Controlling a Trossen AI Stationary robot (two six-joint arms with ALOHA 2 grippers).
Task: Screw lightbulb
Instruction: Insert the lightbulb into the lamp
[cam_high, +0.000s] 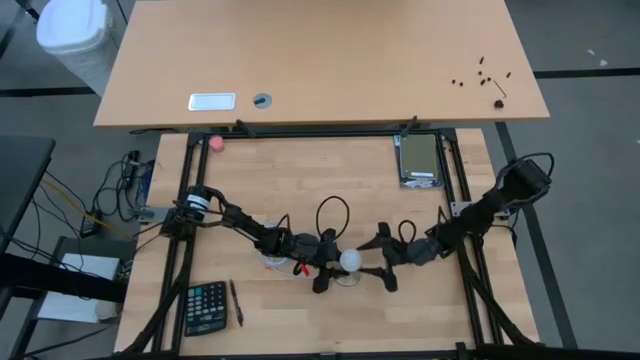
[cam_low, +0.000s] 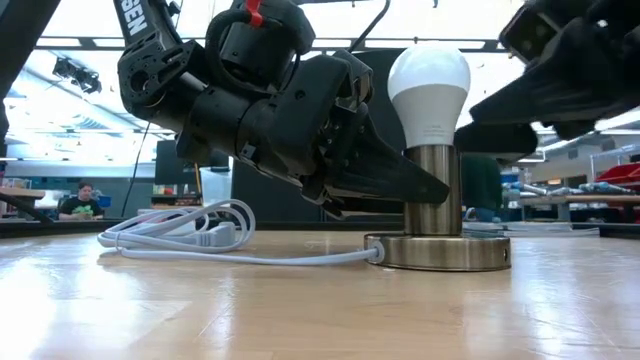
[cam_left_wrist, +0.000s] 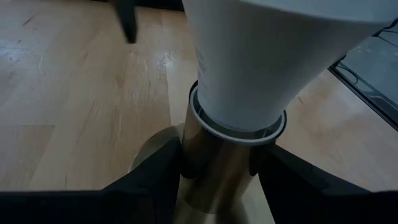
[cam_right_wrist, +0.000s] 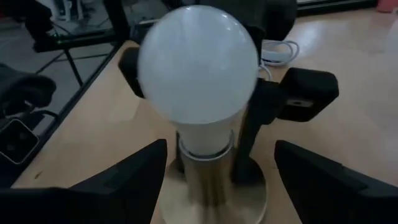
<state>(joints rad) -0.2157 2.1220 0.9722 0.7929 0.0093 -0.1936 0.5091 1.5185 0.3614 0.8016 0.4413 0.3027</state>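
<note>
- White pear-shaped lightbulb (cam_low: 429, 85) stands upright in the brushed-metal lamp post (cam_low: 433, 190) on a round base
- Left gripper (cam_left_wrist: 214, 180) clasps that post, fingers touching either side
- Right gripper (cam_right_wrist: 221, 171) hangs open around the bulb, holding nothing

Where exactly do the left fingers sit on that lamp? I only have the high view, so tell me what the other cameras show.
Observer: In the left wrist view, the left gripper has its fingers clamped on either side of the metal post, just below the lightbulb.
Operator: Now report the right fingers.
Observer: In the right wrist view, the right gripper is open. Its fingers stand wide of the lightbulb and touch nothing.
Operator: Check how the lightbulb sits.
Observer: The low view shows it upright, with its neck meeting the post's rim and no thread showing. The post stands on a round base.
</note>
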